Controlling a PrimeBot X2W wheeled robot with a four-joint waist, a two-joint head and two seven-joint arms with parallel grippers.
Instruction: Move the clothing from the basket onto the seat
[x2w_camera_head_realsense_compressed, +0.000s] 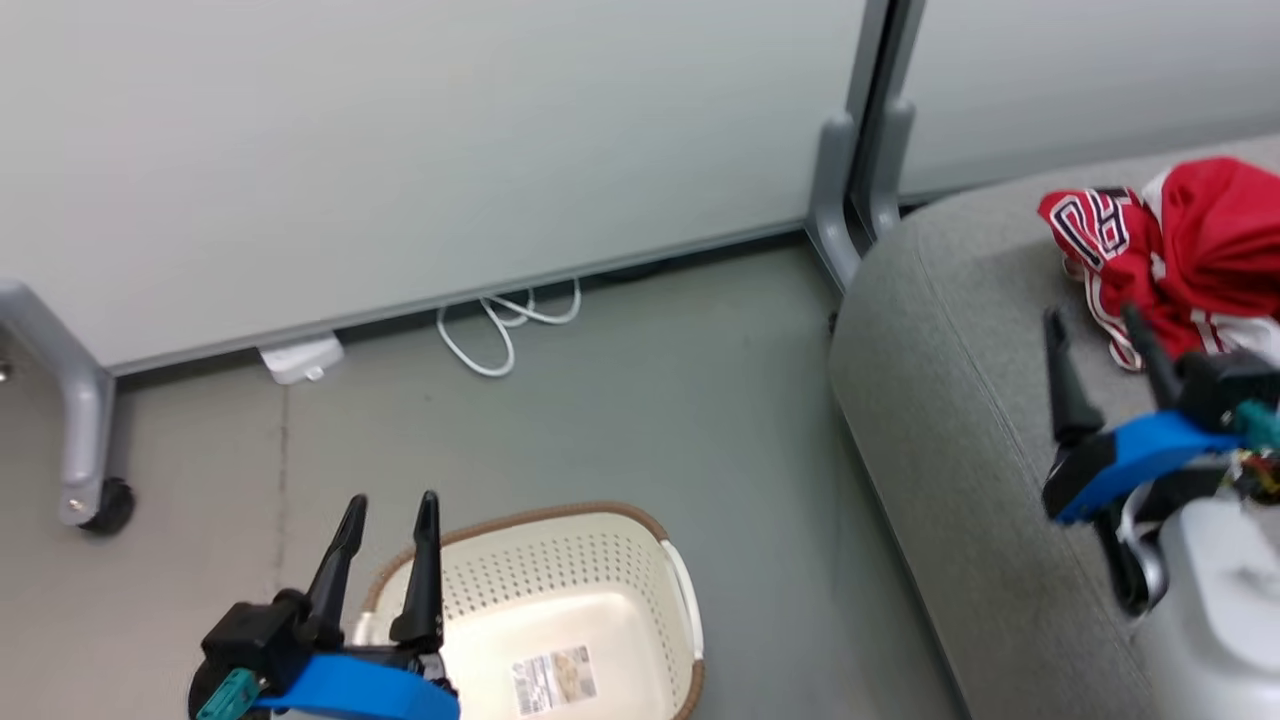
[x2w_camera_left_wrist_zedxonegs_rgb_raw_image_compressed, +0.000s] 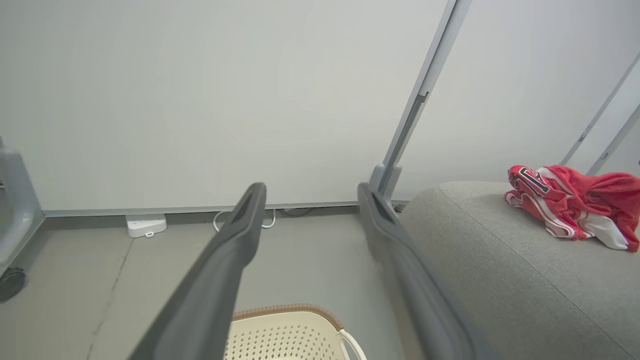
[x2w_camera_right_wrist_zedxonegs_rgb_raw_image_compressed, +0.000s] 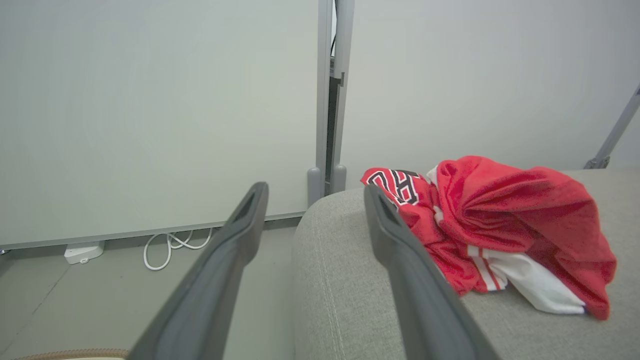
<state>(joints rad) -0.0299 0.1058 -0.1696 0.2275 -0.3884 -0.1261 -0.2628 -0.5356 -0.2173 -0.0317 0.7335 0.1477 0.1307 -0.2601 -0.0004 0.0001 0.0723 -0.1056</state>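
Note:
The red clothing (x2w_camera_head_realsense_compressed: 1190, 250) lies in a crumpled heap on the light-grey seat (x2w_camera_head_realsense_compressed: 950, 400) at the right, its black-and-white lettering showing; the same clothing (x2w_camera_right_wrist_zedxonegs_rgb_raw_image_compressed: 500, 225) fills the right of the right wrist view and sits on the seat (x2w_camera_left_wrist_zedxonegs_rgb_raw_image_compressed: 500, 270) in the left wrist view as clothing (x2w_camera_left_wrist_zedxonegs_rgb_raw_image_compressed: 570, 205). My right gripper (x2w_camera_head_realsense_compressed: 1095, 320) hangs open just beside the heap, holding nothing. The cream basket (x2w_camera_head_realsense_compressed: 560, 620) stands on the floor at the bottom, only a label on its base inside. My left gripper (x2w_camera_head_realsense_compressed: 390, 505) is open above the basket's left rim.
Pale partition panels with grey legs (x2w_camera_head_realsense_compressed: 850, 190) stand behind. A white cable (x2w_camera_head_realsense_compressed: 505, 325) and a white power strip (x2w_camera_head_realsense_compressed: 300, 358) lie on the floor by the panel. A castor (x2w_camera_head_realsense_compressed: 105, 510) sits at the left. Grey floor (x2w_camera_head_realsense_compressed: 700, 400) separates basket and seat.

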